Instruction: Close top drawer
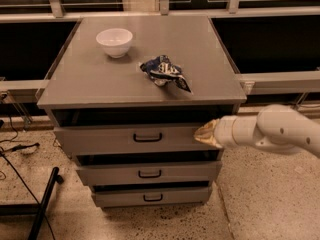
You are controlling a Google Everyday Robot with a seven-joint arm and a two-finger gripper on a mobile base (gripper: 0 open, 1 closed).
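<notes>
A: Task object, position?

B: Wide grey metal top drawer (100, 140), centre of frame, directly under the grey cabinet top (90, 86). Pulled out somewhat; a dark gap shows above its front. Two narrower grey drawers, (115, 175) and (120, 198), sit below it, stepped back.

A: Gripper?

B: Pale yellowish-tipped gripper (206, 134) on a white arm, entering from the right edge, at the right end of the drawer front, seemingly touching it. Apart or together: together.

A: Handling?

B: Judged stiff sheet metal, a deep box, likely some weight but running on slides. The front should not flex or dent. No grasp needed; a flat push does it. The small black wire handle (147, 137) marks centre. Pushing near it would run straighter; pressing at the right end may skew the drawer.

A: Surface, room?

B: On top: white ceramic bowl (114, 41), upper left; crumpled blue-and-white snack packet (165, 73), upper centre. A hard slam could jolt them. Speckled terrazzo floor (260, 204). Black stand leg (44, 204) and cables (15, 148), lower left. Dark panels and a pale rail (280, 80) behind.
</notes>
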